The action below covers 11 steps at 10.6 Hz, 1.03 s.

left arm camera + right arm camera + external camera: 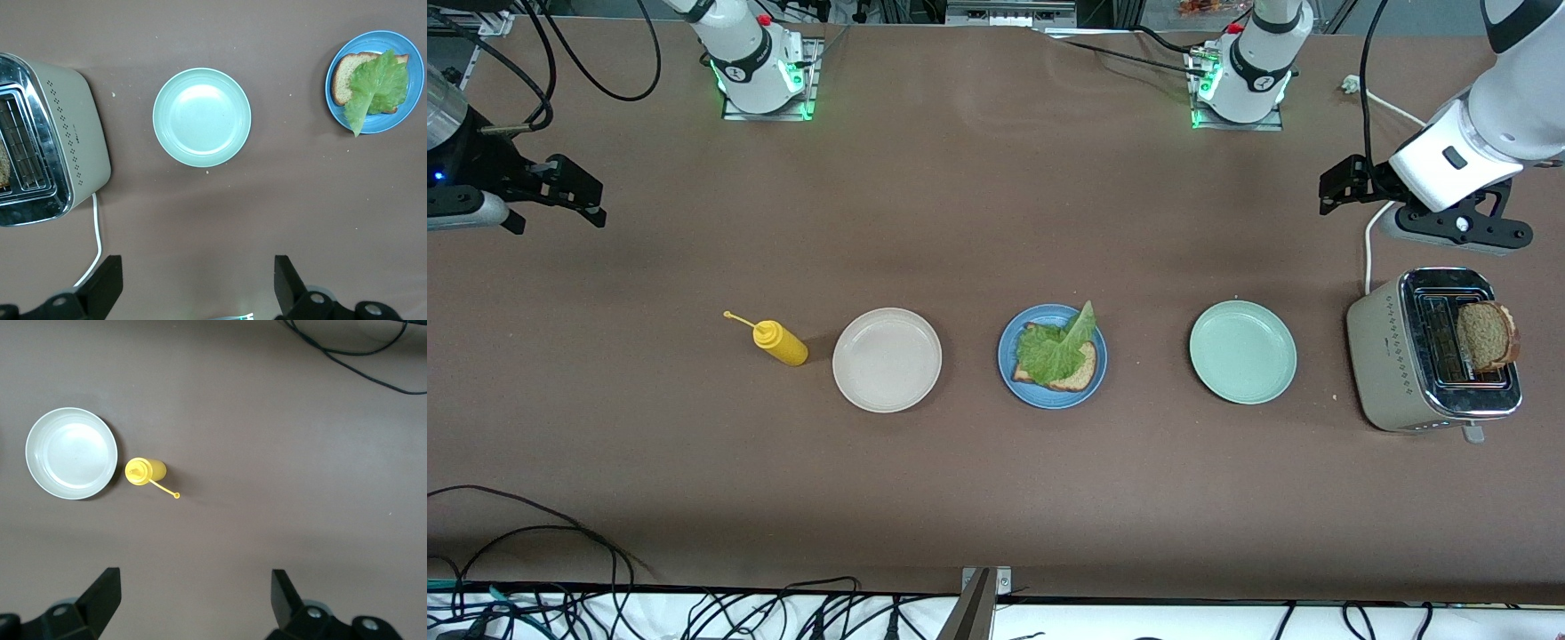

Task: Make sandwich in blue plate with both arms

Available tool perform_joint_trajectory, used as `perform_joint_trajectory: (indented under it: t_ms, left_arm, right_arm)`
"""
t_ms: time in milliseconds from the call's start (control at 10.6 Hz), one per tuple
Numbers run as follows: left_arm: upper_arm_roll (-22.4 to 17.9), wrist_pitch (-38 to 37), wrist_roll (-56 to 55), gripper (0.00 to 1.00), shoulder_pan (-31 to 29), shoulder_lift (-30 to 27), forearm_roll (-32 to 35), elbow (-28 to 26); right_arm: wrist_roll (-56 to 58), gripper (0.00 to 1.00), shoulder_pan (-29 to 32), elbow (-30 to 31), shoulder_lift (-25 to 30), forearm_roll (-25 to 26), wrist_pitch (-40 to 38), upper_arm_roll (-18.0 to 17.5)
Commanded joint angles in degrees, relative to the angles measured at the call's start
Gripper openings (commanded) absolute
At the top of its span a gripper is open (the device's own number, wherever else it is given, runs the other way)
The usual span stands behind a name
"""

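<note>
Your left end effector (1336, 188) hangs released at the toaster's (1396, 356) 11 o'clock; your right end effector (578, 194), released too, waits. Lettuce (1056, 348) covers bread on the blue plate (1009, 342).

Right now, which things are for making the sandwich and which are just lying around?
For the sandwich:
blue plate
bread on it
lettuce on that bread
second slice in the toaster
left gripper, open
right gripper, open

Just lying about:
green plate
white plate
yellow bottle
</note>
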<state>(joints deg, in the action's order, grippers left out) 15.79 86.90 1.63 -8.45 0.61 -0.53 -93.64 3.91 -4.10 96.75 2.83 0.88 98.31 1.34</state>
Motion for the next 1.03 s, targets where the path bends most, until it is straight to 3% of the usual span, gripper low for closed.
perform_joint_trajectory:
  t_ms: [0, 376, 658, 939]
  left_arm:
    - [0.1, -0.5, -0.3, 1.0, -0.1, 0.3, -1.1, 1.2]
    - [-0.7, -0.3, 0.3, 1.0, -0.3, 1.2, -0.3, 1.4]
    - [-5.7, 0.0, 0.6, 1.0, -1.0, 7.9, -0.3, 7.0]
    - [-6.3, 0.4, 4.6, 1.0, -6.5, 13.4, -0.7, 10.5]
  right_arm:
    - [-1.1, 1.0, -0.1, -0.9, 0.5, 0.9, -0.9, -0.2]
    - [-1.4, 1.0, 0.3, -2.1, -0.3, 0.6, -0.8, 0.1]
    - [-1.5, 1.0, 0.4, -2.1, -0.4, 0.6, -0.8, 0.1]
    - [-1.5, 1.0, 0.4, -2.2, -0.7, 0.6, -0.7, 0.1]
